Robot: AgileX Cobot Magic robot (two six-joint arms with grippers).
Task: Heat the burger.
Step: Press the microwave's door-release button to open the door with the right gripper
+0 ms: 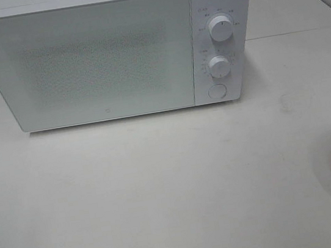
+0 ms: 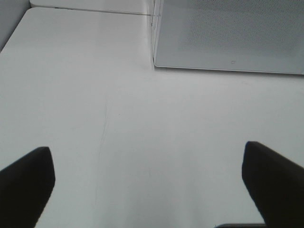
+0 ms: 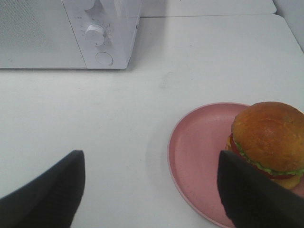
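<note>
Evidently, left gripper [image 2: 146, 151] and right gripper [image 3: 151, 156] spread their jaws wide, gripping nothing.

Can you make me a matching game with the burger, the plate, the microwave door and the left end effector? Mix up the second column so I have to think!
Things:
1. burger
2. plate
3. microwave door
4. left end effector

What fits:
A. shut
B. pink all over
C. wide open, holding nothing
D. shiny brown on top, sitting on a dish

Right pairs: 1-D, 2-B, 3-A, 4-C.
</note>
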